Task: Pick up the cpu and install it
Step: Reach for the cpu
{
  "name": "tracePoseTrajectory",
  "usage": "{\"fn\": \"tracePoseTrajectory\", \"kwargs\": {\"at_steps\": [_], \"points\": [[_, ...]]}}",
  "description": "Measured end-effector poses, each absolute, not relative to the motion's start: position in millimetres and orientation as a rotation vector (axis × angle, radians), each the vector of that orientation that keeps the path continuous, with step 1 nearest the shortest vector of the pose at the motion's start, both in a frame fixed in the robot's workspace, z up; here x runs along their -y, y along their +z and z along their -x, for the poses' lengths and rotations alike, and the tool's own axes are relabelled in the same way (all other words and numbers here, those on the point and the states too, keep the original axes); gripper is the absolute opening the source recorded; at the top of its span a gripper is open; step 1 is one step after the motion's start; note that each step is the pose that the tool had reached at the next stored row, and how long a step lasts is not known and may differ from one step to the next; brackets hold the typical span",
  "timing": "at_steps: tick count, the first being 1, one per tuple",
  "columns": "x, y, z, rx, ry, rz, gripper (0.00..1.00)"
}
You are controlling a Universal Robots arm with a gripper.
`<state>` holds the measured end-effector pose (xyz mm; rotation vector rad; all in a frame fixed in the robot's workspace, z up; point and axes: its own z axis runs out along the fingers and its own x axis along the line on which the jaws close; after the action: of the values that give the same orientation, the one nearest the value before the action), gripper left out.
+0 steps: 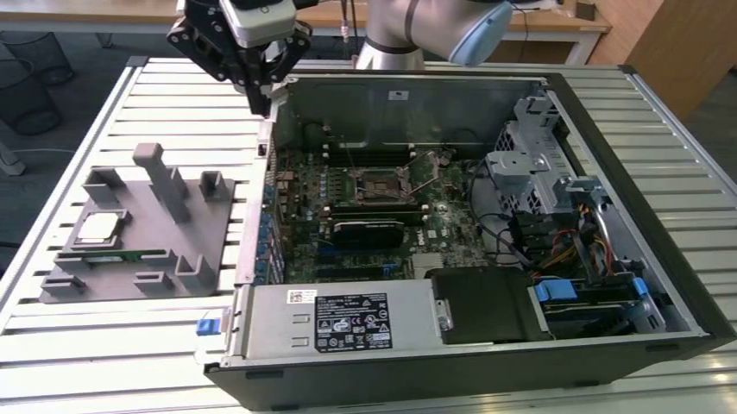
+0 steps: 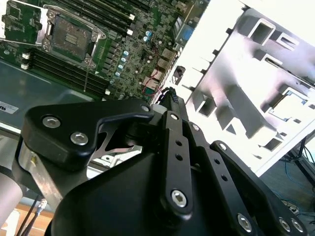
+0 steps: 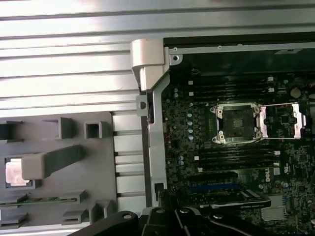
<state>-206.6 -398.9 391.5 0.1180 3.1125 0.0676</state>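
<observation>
Exterior view: the arm reaches in from the far side of the slatted table [image 1: 116, 345] and carries the gripper [image 1: 262, 105] pointing straight down. The fingertips are drawn together with nothing between them. They hang just above the far corner of the computer case [image 1: 461, 362], over the side wall that faces the grey fixture tray [image 1: 116, 276].

Clearances:
- The case lies on its side with its cover off, so the motherboard is exposed from above.
- The processor socket [image 1: 381, 184] sits near the middle of the board. In the first wrist view the socket [image 3: 235, 123] has its retaining frame swung aside and its contact field is bare.
- A strip of bare table separates the tray from the case wall.
- A tall post stands on the tray just beside the cpu pocket, on the side toward the case.

Task item: the cpu [image 1: 98, 228] lies flat in a square pocket of the tray, at the exterior view's left and well apart from the gripper. It is a small square chip with a silvery top and a pale rim. In the first wrist view the cpu [image 3: 15, 173] is partly covered by the post. A narrow green memory stick [image 1: 124, 254] lies in a slot just beside it.
</observation>
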Motion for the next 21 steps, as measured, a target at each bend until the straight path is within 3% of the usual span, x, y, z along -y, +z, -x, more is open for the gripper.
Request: {"fn": "tracePoseTrajectory", "kwargs": {"at_steps": [21], "points": [[399, 391, 236, -3.112, 0.068, -0.118, 0.11]]}}
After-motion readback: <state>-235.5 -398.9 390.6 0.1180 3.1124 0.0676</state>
